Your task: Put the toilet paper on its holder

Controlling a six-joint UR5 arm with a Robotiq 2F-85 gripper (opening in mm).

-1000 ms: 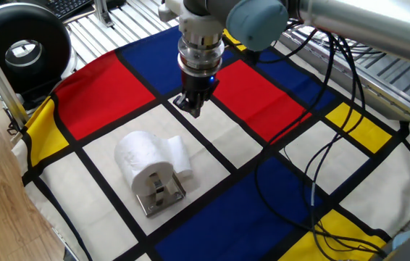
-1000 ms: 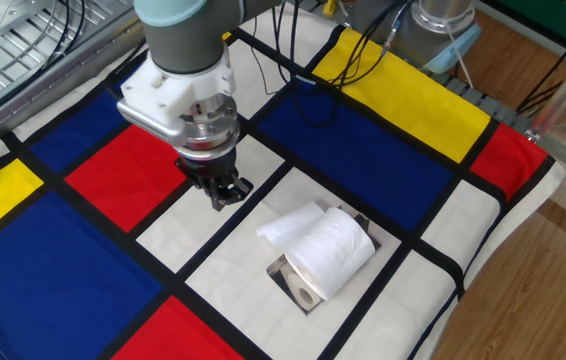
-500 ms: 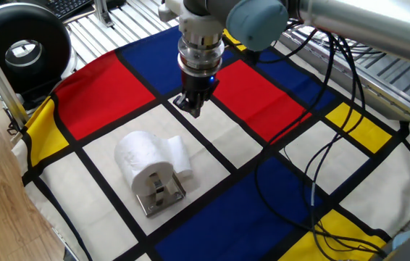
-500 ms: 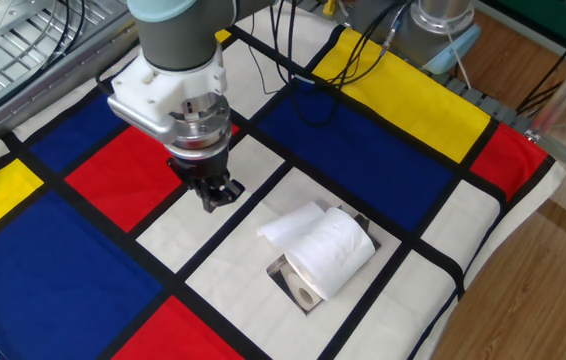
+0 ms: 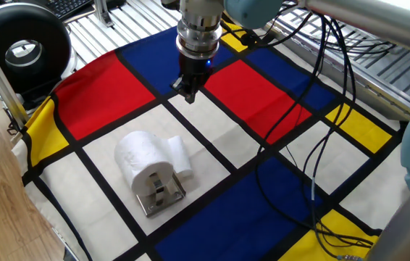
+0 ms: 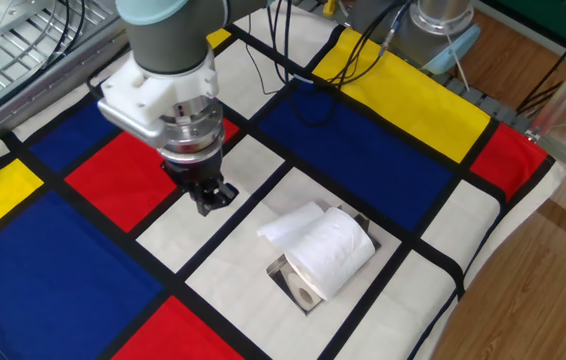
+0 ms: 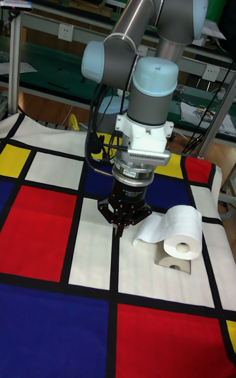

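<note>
One arm: reaching down over the desk (image 6: 53, 260), wrist vertical.
Pincer (image 5: 189, 93): pointing straight down, fingertips drawn together, holding nothing, apart from the roll.
Toilet paper (image 6: 331, 252): lying on the holder (image 5: 160, 197), on a white square, loose sheet trailing.
Holder bar: hidden by roll.
Plate: mostly covered.

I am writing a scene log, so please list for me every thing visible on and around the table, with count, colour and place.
toilet paper: one, white, lying on the holder on a white square, loose sheet toward the gripper.
holder: one, shiny chrome, flat under the roll.
tablecloth: one, red, blue, yellow and white squares with black lines, covering the table.
round device: one, black, beyond the table's corner.
cables: several, black, trailing over the cloth.
gripper: one, dark, apart from the roll, holding nothing; looks closed.
</note>
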